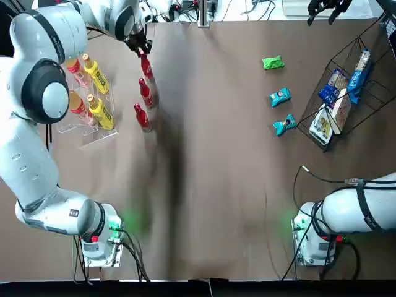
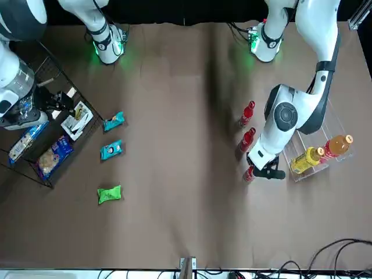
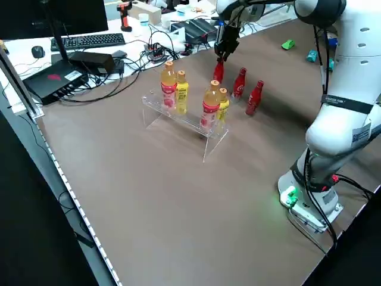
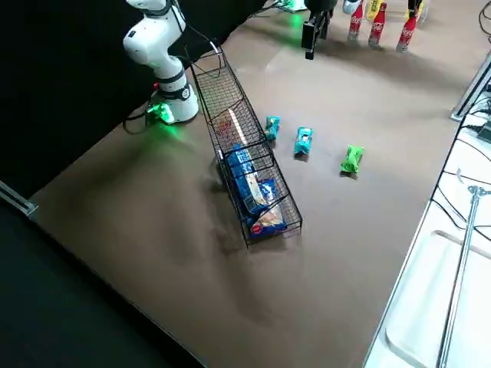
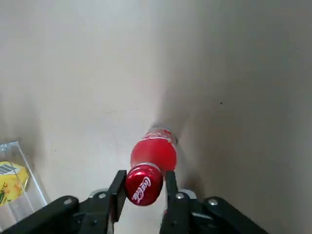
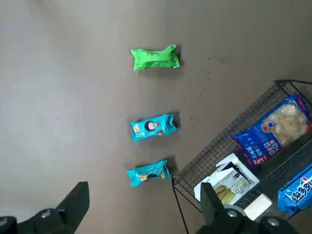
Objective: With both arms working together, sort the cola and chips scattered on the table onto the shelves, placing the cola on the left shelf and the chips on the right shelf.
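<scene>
Soft overhead light, blurry shadows across the matte table, greenish glow by the arm bases.

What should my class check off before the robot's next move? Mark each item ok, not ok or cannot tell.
1. Left hand is at the cap of the cola bottle farthest from the robot: ok.
2. That bottle is firmly gripped: cannot tell.
3. The other two cola bottles stand upright: ok.
4. Left shelf has a gap between its two pairs of bottles: ok.
5. Right hand, by the right shelf, is open and empty: ok.
6. Chips are on the right shelf: not ok, all three lie on the table.
</scene>
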You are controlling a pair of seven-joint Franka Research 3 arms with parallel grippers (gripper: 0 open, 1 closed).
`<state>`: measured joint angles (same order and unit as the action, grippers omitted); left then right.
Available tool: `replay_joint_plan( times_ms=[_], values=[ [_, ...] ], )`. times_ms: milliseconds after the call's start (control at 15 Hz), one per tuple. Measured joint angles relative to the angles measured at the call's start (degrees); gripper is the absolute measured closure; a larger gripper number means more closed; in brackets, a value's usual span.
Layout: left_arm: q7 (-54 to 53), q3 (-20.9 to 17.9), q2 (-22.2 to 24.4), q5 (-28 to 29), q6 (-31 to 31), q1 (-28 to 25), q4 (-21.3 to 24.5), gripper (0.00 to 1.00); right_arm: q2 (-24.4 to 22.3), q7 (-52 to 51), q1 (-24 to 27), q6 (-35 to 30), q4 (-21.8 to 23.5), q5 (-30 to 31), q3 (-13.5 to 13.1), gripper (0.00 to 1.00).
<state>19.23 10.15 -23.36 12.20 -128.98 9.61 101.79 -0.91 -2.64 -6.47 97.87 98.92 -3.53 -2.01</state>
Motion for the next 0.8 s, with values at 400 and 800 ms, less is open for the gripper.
replay_joint_plan(
  times_ms=[400, 800],
  values=[
    [3.3, 0.0, 0.0, 0.0, 0.1, -0.1, -0.3, 0.68, 0.0, 0.0, 0.0, -0.1, 0.0, 0.0, -0.2, 0.00],
    [1.8, 0.0, 7.8, 0.3, 17.9, -4.2, -2.9, 0.68, -0.1, 0.1, 0.0, -1.8, 0.0, 0.0, -0.2, 0.00]
  ],
)
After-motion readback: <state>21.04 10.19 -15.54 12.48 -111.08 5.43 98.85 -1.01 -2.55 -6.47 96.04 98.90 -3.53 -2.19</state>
